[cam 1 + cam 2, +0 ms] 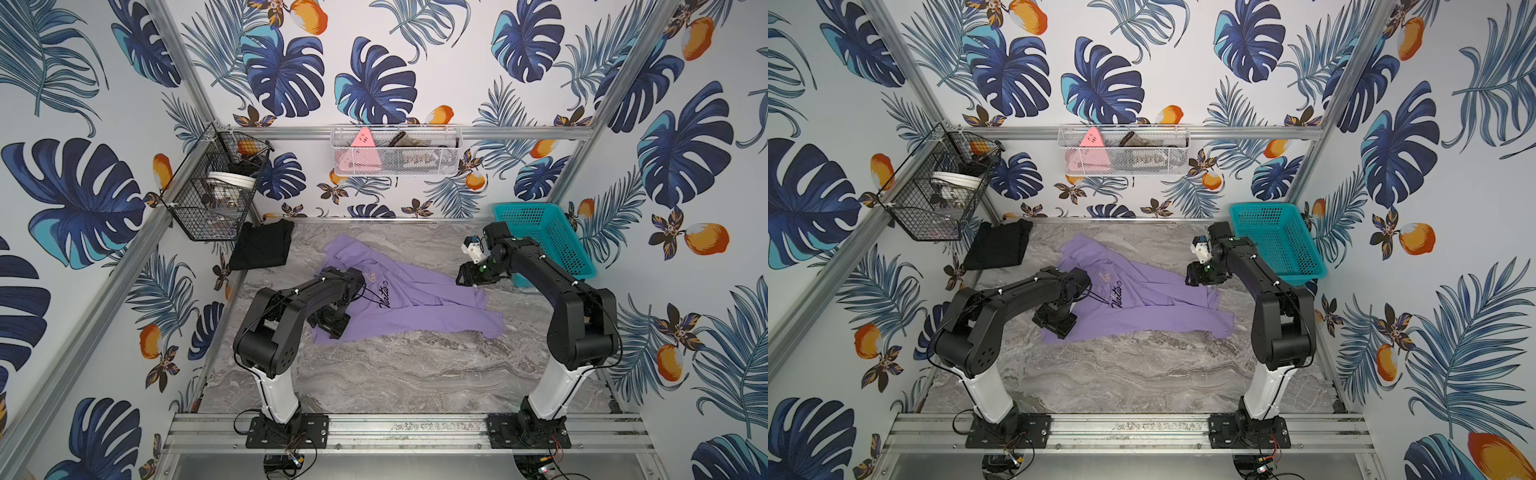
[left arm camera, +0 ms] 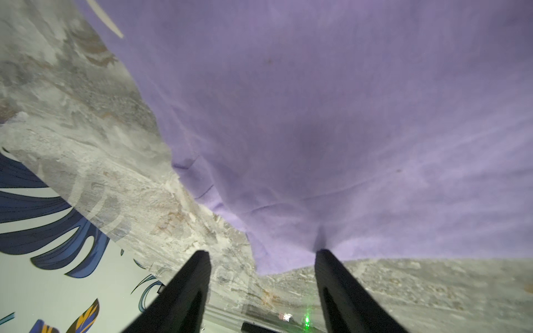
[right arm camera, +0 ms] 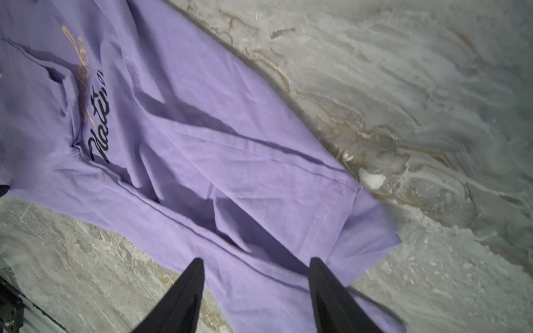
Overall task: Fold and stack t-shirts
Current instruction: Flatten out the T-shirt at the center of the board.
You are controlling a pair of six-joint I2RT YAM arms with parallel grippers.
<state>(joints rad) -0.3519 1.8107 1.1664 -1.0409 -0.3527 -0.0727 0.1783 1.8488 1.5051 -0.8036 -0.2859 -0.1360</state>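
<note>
A lavender-purple shirt (image 1: pixel 415 303) (image 1: pixel 1154 307) with black cursive lettering lies crumpled across the middle of the marble table. A black folded shirt (image 1: pixel 262 245) (image 1: pixel 998 245) rests at the back left corner. My left gripper (image 1: pixel 330 324) (image 2: pixel 263 253) is low at the purple shirt's near left corner. It is open, with the cloth's corner (image 2: pixel 268 259) between the fingers and one fingertip (image 2: pixel 324 255) at the hem. My right gripper (image 1: pixel 465 276) (image 3: pixel 257 260) hovers open over the shirt's right end (image 3: pixel 331 219), holding nothing.
A teal plastic basket (image 1: pixel 544 241) stands tilted at the back right, just behind the right arm. A black wire basket (image 1: pixel 216 191) hangs on the left wall. A white mesh basket (image 1: pixel 436 162) on the back wall holds a pink triangular item (image 1: pixel 365 139).
</note>
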